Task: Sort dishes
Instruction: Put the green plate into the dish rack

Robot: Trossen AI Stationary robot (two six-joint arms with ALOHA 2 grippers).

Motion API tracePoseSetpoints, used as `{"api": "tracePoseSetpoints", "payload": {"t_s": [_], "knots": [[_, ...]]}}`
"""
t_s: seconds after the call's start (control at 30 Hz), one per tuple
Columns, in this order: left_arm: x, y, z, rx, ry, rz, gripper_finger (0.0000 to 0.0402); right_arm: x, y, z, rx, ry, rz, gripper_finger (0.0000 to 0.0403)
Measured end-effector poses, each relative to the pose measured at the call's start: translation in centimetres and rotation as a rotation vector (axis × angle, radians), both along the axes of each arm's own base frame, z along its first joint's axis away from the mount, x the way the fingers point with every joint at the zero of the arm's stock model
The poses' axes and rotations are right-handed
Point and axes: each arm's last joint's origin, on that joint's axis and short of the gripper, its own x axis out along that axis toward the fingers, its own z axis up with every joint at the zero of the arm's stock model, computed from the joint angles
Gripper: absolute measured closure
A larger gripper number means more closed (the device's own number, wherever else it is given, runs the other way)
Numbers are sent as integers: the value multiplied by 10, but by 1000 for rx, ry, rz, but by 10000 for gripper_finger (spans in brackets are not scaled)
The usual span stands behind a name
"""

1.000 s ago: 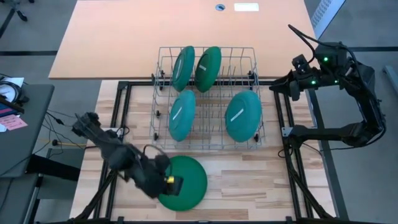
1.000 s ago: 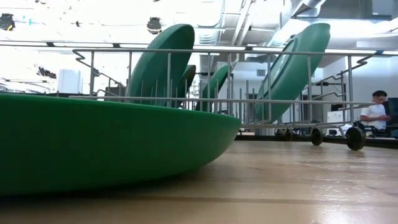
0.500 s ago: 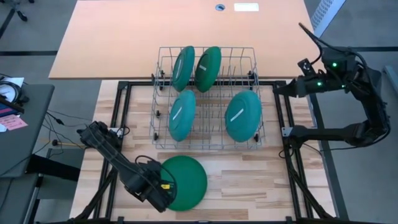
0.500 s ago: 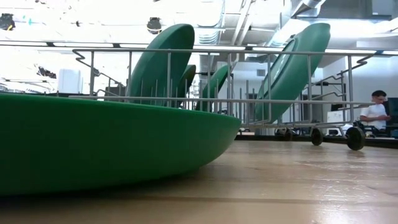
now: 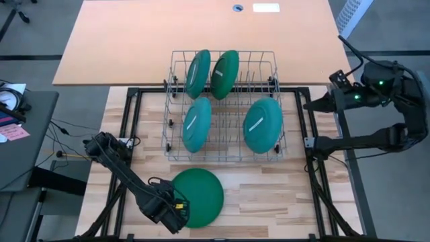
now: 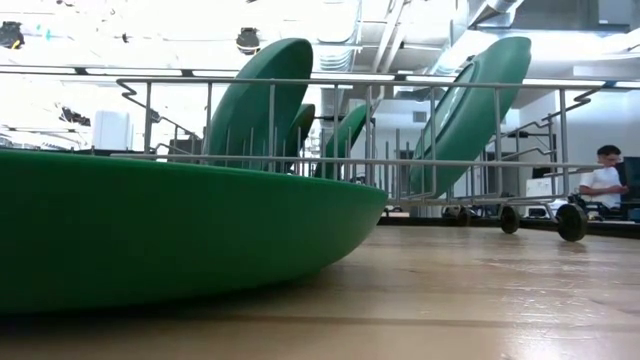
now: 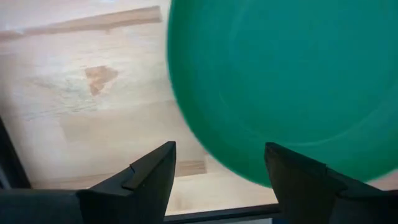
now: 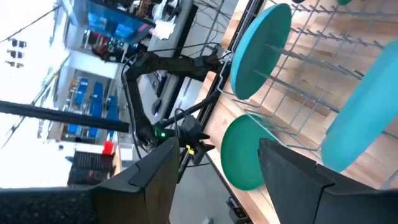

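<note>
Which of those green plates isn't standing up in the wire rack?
The dark green plate lying flat on the wooden table, in front of the rack. The other four stand on edge in it.

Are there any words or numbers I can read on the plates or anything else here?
No readable text anywhere.
White label on the orange tabletop: too small to read.
Pink note on the grey side table: too blurred to read.
Dark green round plate on the wooden table: plain, no markings.

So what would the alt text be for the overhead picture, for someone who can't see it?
Seen from above, a wire rack on a wooden table holds four plates standing on edge: two dark green at the back, two teal in front. A fifth dark green plate lies flat before the rack, with the left gripper open at its edge; the right gripper waits off to the side.
</note>
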Motion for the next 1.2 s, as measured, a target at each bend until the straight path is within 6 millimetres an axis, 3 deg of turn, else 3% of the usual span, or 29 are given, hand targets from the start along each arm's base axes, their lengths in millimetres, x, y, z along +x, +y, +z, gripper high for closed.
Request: {"api": "tracePoseSetpoints", "payload": {"t_s": [0.13,0.3,0.4,0.7,0.93,1.2], "knots": [[-4,-1,-12,-4,23,-12,162,1,3,0,-39,9,12,177],[-3,-3,-24,-32,-6,-17,162,12,4,-2,-302,40,156,177],[-3,-4,-26,-59,-8,1,162,21,7,-4,-368,52,249,177],[-13,5,-29,15,110,37,162,49,14,-17,-365,126,366,190],[-13,9,-50,17,62,28,162,75,22,-44,-315,216,414,200],[-15,12,-72,24,33,33,162,92,38,-47,-285,86,458,220]]}}
